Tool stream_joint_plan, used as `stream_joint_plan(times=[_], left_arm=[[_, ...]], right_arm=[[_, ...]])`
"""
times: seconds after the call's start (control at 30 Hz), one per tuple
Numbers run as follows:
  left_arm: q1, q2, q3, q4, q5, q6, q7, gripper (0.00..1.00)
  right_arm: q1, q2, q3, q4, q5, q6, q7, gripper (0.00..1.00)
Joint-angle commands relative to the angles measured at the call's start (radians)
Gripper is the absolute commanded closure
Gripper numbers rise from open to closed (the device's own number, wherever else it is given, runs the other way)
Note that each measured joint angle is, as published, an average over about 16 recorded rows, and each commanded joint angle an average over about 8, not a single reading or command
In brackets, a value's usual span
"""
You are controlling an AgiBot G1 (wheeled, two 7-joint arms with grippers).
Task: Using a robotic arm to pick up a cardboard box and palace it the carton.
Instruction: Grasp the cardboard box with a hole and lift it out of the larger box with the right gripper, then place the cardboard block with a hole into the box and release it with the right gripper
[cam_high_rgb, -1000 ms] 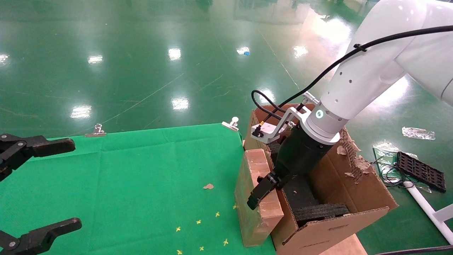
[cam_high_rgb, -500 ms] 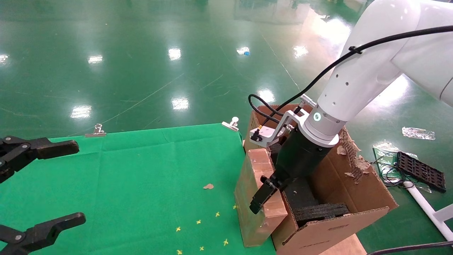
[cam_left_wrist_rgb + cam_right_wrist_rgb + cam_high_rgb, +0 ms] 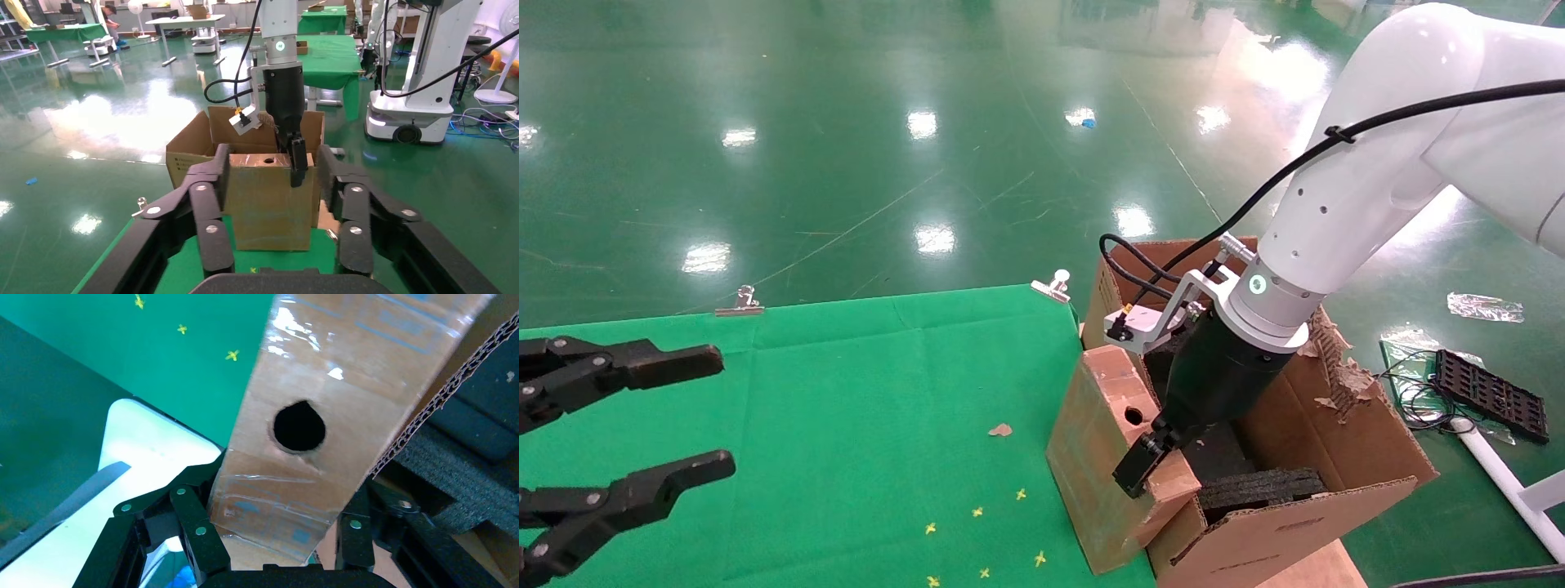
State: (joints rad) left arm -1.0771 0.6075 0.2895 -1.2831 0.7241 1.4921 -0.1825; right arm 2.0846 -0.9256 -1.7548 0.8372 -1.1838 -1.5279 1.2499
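The white robotic arm (image 3: 1344, 204) reaches down at the right. Its right gripper (image 3: 1148, 467) is shut on the top end of the small cardboard box (image 3: 1091, 465). The box stands on end at the table's right edge, tilted, its narrow holed face (image 3: 1133, 415) upward, against the carton's (image 3: 1336, 441) near wall. The right wrist view shows the box (image 3: 318, 373) between the fingers (image 3: 190, 514). The left gripper (image 3: 717, 411) is open and empty at the far left. The left wrist view shows the box (image 3: 269, 202) and the carton (image 3: 186, 153) beyond it.
Black foam inserts (image 3: 1254, 486) lie inside the carton, whose right wall has a torn edge (image 3: 1332, 359). Green cloth (image 3: 846, 408) covers the table, held by metal clips (image 3: 1052, 286). A black tray and cables (image 3: 1487, 396) lie on the floor at the right.
The right gripper has tipped the box, its top toward the carton, so the round hole now shows. The left gripper has partly closed.
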Motion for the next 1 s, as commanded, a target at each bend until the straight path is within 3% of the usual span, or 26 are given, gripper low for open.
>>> stream_joint_plan(times=[0.03, 0.2, 0.4, 0.63, 0.8, 0.83, 1.0], left_arm=[[0.000, 0.000, 0.000, 0.000, 0.000, 0.000, 0.000, 1.00], [0.000, 0.000, 0.000, 0.000, 0.000, 0.000, 0.000, 1.00], [0.000, 0.000, 0.001, 0.000, -0.001, 0.000, 0.000, 1.00], [0.000, -0.001, 0.001, 0.000, -0.001, -0.001, 0.001, 1.00], [0.000, -0.001, 0.002, 0.000, -0.001, -0.001, 0.001, 1.00], [0.000, -0.001, 0.002, 0.000, -0.001, -0.001, 0.001, 0.98], [0.000, -0.001, 0.002, 0.000, -0.001, -0.001, 0.001, 0.35]], right_arm=[[0.001, 0.002, -0.001, 0.004, 0.001, 0.003, -0.003, 1.00], [0.034, 0.070, 0.058, 0.032, 0.050, 0.058, -0.109, 1.00], [0.148, 0.151, 0.137, 0.027, 0.074, 0.104, -0.237, 1.00], [0.285, 0.220, 0.162, -0.064, 0.001, 0.121, -0.301, 1.00], [0.330, 0.257, 0.133, -0.143, -0.087, 0.114, -0.298, 1.00], [0.332, 0.264, 0.125, -0.159, -0.102, 0.110, -0.295, 1.00], [0.295, 0.285, 0.088, -0.246, -0.143, 0.087, -0.273, 1.00]])
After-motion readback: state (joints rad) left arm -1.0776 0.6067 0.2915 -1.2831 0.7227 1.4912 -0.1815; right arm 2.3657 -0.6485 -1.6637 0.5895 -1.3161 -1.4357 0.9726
